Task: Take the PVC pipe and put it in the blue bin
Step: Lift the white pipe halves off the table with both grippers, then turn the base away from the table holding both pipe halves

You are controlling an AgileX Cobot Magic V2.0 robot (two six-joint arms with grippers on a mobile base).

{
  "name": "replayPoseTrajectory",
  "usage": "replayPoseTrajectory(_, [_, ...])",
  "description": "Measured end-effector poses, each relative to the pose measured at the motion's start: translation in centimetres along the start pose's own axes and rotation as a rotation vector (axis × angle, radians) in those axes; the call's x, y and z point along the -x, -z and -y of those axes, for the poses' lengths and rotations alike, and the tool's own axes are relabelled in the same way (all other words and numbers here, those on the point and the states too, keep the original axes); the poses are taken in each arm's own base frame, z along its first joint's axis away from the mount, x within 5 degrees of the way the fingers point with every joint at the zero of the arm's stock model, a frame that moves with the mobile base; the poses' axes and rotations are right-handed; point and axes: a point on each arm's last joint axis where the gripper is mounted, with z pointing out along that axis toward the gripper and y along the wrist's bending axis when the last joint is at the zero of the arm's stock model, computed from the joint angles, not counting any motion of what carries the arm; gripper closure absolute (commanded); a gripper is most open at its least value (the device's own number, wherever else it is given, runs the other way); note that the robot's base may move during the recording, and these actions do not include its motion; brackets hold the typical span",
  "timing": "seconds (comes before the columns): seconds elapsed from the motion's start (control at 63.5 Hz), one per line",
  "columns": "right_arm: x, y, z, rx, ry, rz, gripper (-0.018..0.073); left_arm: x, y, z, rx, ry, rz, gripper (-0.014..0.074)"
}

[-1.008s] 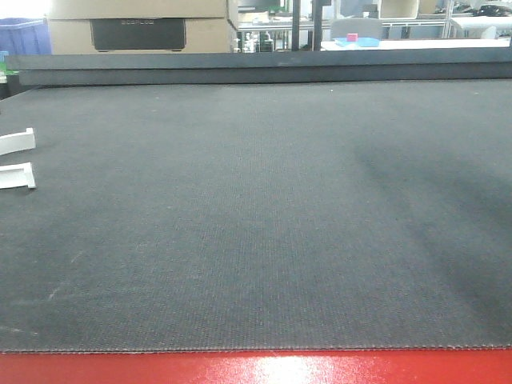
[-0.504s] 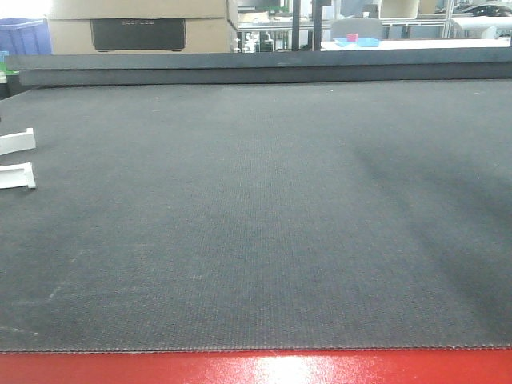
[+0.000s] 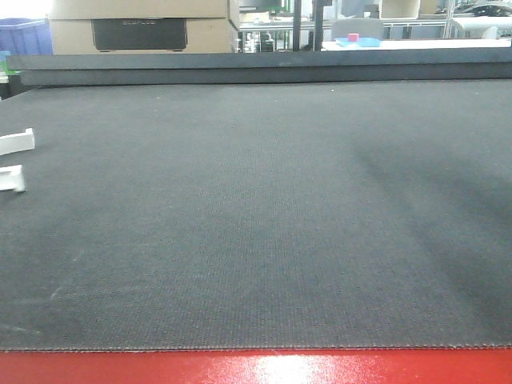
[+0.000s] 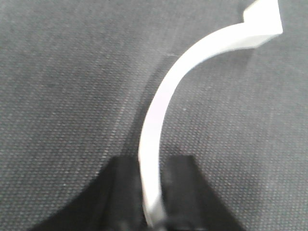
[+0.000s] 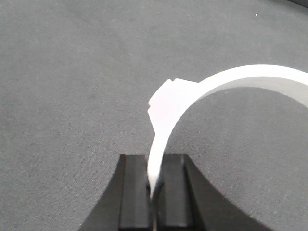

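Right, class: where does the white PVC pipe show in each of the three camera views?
Front view: only two white tab ends of the PVC pipe, at the left edge.
Left wrist: pipe rises from between the jaws, curving to the top right corner.
Right wrist: a pipe pinched in the jaws, arcing to the right edge; whether it's the same piece, cannot tell.
Shared landmark: the dark grey woven mat.

1. Two end tabs of the PVC pipe (image 3: 16, 142) sit at the left edge of the surface (image 3: 256, 216), one behind the other, apart.
2. Its arc runs between the left pincer's (image 4: 153, 163) fingers.
3. A second pipe (image 5: 250, 76) sits pinched in the right pincer (image 5: 154, 161), over the surface.
4. A cardboard box (image 3: 136, 28) stands behind the surface, far left.
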Motion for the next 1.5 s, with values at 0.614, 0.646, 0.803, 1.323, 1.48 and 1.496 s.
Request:
replayPoseTrajectory(0.614, [0.8, 2.1, -0.2, -0.012, 0.008, 0.056, 0.0727, 1.5, 3.7, 0.6, -0.020, -0.016, 0.074, 0.0708])
replayPoseTrajectory(0.646, [0.9, 2.3, -0.3, -0.012, 0.005, 0.063, 0.0727, 1.8, 4.5, 0.7, -0.023, -0.019, 0.095, 0.0708])
replayPoseTrajectory(0.803, [1.3, 3.6, -0.6, -0.003, -0.032, 0.098, 0.0727, 3.2, 8.4, 1.7, -0.040, -0.066, 0.205, 0.0708])
replayPoseTrajectory(1.323, [0.3, 10.8, -2.0, -0.049, -0.058, 0.295, 0.0715, 2.2, 21.4, 5.8, -0.151, -0.223, 0.506, 0.0708])
replayPoseTrajectory(1.48, [-1.7, 13.1, -2.7, -0.066, -0.064, 0.346, 0.0715, -0.5, 24.5, 5.9, -0.192, -0.243, 0.587, 0.0708])
replayPoseTrajectory(1.496, [-1.8, 13.3, -2.8, -0.068, -0.064, 0.352, 0.0715, -0.9, 24.7, 5.8, -0.195, -0.245, 0.589, 0.0708])
